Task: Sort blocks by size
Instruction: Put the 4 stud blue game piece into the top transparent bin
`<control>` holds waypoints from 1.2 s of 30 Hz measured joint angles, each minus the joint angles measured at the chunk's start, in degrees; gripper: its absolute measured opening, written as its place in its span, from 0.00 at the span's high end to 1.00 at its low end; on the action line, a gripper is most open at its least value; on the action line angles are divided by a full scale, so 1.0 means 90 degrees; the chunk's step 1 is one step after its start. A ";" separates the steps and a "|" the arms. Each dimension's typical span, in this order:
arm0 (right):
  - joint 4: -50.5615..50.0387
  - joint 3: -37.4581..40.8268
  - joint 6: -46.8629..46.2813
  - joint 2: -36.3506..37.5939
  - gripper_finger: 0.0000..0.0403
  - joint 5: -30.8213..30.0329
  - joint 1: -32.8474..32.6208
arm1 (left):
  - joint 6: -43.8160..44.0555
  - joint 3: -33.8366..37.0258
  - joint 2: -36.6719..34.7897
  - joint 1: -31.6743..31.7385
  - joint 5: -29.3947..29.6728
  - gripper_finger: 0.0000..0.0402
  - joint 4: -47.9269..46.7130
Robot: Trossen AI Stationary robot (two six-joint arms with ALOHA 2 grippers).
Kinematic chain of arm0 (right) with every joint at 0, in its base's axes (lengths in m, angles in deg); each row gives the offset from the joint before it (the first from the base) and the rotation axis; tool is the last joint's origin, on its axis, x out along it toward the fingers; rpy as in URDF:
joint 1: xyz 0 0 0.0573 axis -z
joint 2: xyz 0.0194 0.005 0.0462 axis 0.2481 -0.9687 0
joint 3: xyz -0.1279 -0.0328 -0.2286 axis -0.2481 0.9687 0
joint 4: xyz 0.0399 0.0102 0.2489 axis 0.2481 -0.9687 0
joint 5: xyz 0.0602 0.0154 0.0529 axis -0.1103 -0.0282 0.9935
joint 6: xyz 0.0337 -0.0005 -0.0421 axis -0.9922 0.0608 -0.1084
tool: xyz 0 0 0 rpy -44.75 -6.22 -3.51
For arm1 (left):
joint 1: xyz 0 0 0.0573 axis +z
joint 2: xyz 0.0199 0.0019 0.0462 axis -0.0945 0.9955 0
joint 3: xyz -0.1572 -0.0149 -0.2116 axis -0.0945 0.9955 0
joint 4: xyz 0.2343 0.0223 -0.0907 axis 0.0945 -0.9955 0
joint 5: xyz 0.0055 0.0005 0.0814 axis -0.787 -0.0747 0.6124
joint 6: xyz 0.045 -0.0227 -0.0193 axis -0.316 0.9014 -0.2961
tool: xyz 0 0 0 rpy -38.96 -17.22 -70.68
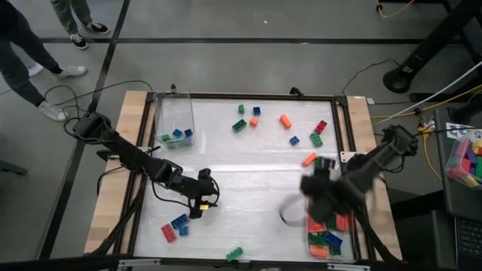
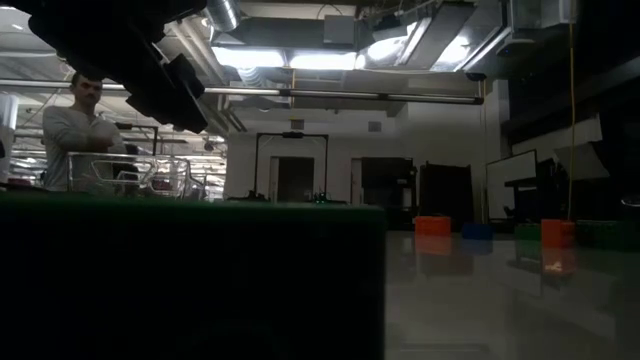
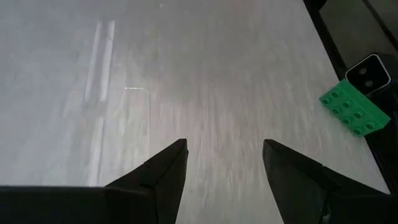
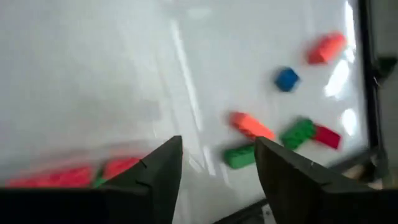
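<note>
Small studded blocks lie scattered on the white table: a green one (image 1: pixel 239 126), an orange one (image 1: pixel 285 120) and a blue one (image 1: pixel 294 140) at the far middle, and a red one (image 1: pixel 321 126) at the far right. A red one (image 1: pixel 168 233) and blue ones (image 1: pixel 179 221) lie near left. A green one (image 1: pixel 235 254) lies at the near edge and also shows in the left wrist view (image 3: pixel 354 107). My left gripper (image 1: pixel 202 203) (image 3: pixel 224 146) is open and empty over bare table. My right gripper (image 1: pixel 309 188) (image 4: pixel 217 143) is open and empty beside the near-right bin's far end.
A clear bin (image 1: pixel 173 113) at the far left holds small blue and green blocks. A clear bin (image 1: pixel 330 235) at the near right holds longer red, orange, green and blue blocks. A black frame (image 1: pixel 343 120) edges the table. A person (image 2: pixel 85 130) stands beyond the table.
</note>
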 joint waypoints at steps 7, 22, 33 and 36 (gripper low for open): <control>0.0217 0.0262 0.1700 0.0049 0.51 0.0379 0.2401 | -0.0055 0.0000 0.0000 0.0000 0.0003 0.51 -0.0002; 0.3137 0.1811 0.3939 0.0044 0.51 0.2168 0.6564 | -0.0509 0.0000 0.0002 0.0000 0.0005 0.51 -0.0012; 0.4100 0.2777 0.3130 0.0013 0.51 0.2148 0.7204 | -0.0918 0.0000 0.0054 0.0000 0.0009 0.51 -0.0022; 0.4137 0.2974 0.3103 0.0010 0.51 0.2128 0.7165 | -0.0914 0.0000 0.0059 0.0000 0.0007 0.51 -0.0032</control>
